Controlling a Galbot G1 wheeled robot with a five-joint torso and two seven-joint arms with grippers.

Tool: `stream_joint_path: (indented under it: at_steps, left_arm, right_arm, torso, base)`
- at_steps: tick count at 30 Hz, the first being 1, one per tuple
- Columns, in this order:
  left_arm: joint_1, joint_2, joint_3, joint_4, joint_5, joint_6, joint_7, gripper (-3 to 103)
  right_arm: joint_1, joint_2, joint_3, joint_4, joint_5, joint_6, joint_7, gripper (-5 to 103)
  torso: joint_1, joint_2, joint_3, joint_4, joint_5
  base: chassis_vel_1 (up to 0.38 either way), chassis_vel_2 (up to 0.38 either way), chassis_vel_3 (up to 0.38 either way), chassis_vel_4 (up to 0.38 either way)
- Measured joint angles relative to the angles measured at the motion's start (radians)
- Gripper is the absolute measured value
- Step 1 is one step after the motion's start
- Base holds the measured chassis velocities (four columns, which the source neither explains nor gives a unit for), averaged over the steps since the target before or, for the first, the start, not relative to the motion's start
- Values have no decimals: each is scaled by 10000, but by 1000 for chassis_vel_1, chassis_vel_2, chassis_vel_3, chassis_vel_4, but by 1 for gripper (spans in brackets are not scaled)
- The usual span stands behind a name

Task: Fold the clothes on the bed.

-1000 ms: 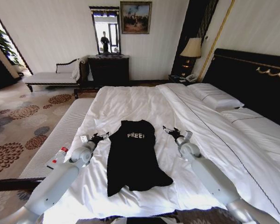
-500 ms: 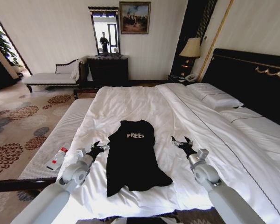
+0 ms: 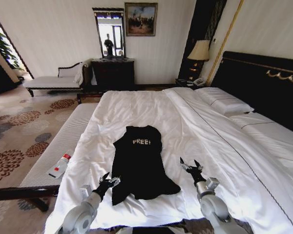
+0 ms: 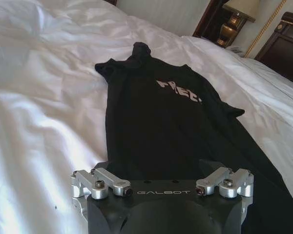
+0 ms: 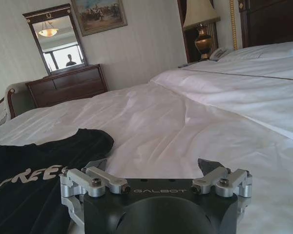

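Both open and empty, the left end effector (image 3: 109,181) and right end effector (image 3: 191,166) are pulling back toward the robot, leaving the T-shirt (image 3: 139,163) lying spread out on the bed (image 3: 136,105), awaiting its crosswise fold.

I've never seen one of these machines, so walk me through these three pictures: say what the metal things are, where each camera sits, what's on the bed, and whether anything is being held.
This is a two-armed robot on wheels. The wide picture comes from a camera on its head, looking down at the bed, which is made up with white sheets. The two metal claws near the bottom are its grippers: the left gripper and the right gripper. Both are open and hold nothing.

The other two pictures come from cameras on each wrist, looking out past the black gripper body. The left wrist view looks along the black T-shirt; the right wrist view sees it off to one side.

The T-shirt lies spread out on the sheets, white "FREE!" lettering facing up. One gripper sits on each side of its lower end, the left one close by its corner.
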Motion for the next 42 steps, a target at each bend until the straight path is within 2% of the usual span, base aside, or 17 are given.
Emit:
stream_joint_path:
  at_steps: [2,6,11,18,26,34,36,39,42]
  left_arm:
    - [170,-8,-27,-64,33,-21,44,98]
    - [1279,1,-219,-412,153,-168,349,98]
    - [1858,27,-226,-221,399,-410,635,98]
    - [1874,-40,16,95,595,-514,799,98]
    - [1468,-52,574,649,821,-376,884,96]
    - [1256,5,593,909,764,-351,845,95]
    - [1188,-51,641,935,843,-331,844,90]
    - [1151,-86,714,928,952,-307,848,88]
    - [1012,-142,820,871,1144,-242,854,72]
  right_arm:
    - [-19,74,-9,-4,-16,-6,8,100]
    - [-137,303,-62,-162,-211,10,-22,100]
    - [-6,281,-74,-278,-177,-10,-16,100]
    - [55,249,-81,-340,-145,-139,5,100]
    - [93,207,-14,-282,-9,-309,142,100]
    - [26,238,94,-281,45,-331,153,100]
    - [28,222,104,-281,63,-336,154,100]
    - [42,214,104,-279,76,-356,155,100]
    - [50,203,104,-233,106,-405,155,100]
  torso:
    - [0,0,0,1,-1]
    - [-1,1,-1,0,-1]
    - [0,1,0,2,-1]
    - [-1,1,0,1,0]
    - [0,0,1,1,0]
    - [0,1,0,0,0]
    - [0,0,0,1,0]
    - [1,1,1,1,0]
    - [0,1,1,1,0]
  base:
    - [0,0,0,0]
    - [0,0,0,0]
    - [0,0,0,0]
    - [0,0,0,0]
    - [0,0,0,0]
    - [0,0,0,0]
    - [0,0,0,0]
    - [0,0,0,0]
    - [0,0,0,0]
